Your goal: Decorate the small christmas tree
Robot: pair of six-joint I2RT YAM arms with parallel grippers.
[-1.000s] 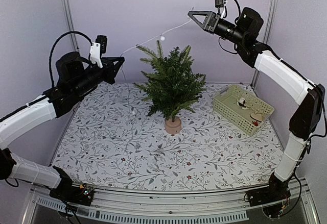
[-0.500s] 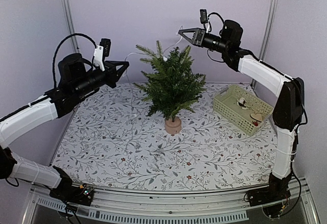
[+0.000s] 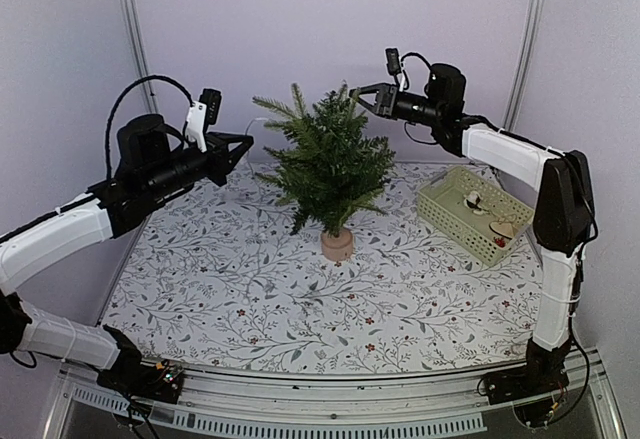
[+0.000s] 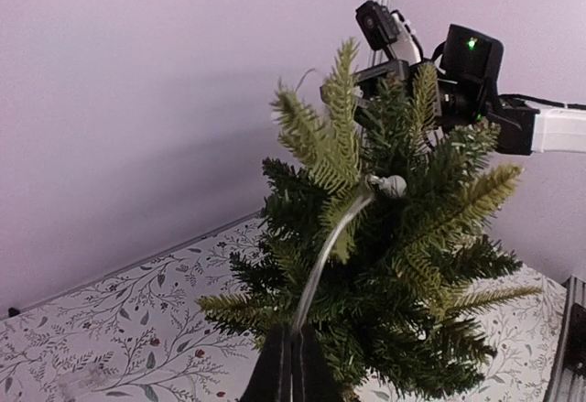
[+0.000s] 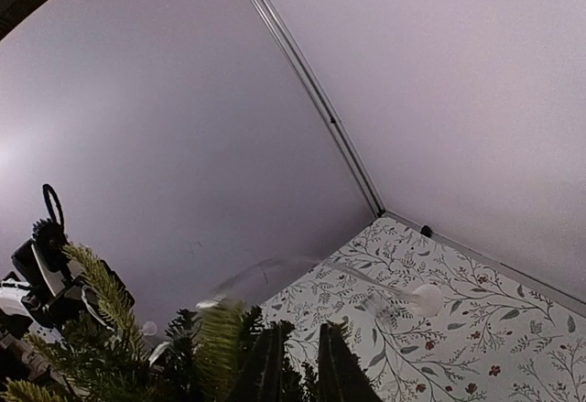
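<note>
Left wrist view, not top, shows left pincer [image 4: 291, 370] pinching wire [image 4: 322, 260]

Patterned worktop [image 3: 250, 299] carrying a tree and a basket

The worktop is covered edge to edge by a pale cloth [image 3: 200, 259] printed with grey leafy sprigs and small red flowers. The small christmas tree [image 3: 325, 164] stands on its round tan base [image 3: 337, 246] a little behind the middle, the base resting flat on the cloth. To the right, well apart from the tree and near the far right corner, sits a pale green slotted basket [image 3: 452, 227], set at an angle to the worktop's edges. It holds a few small white and red pieces, too small to make out. A metal rail [image 3: 330, 399] runs along the near edge.
</note>
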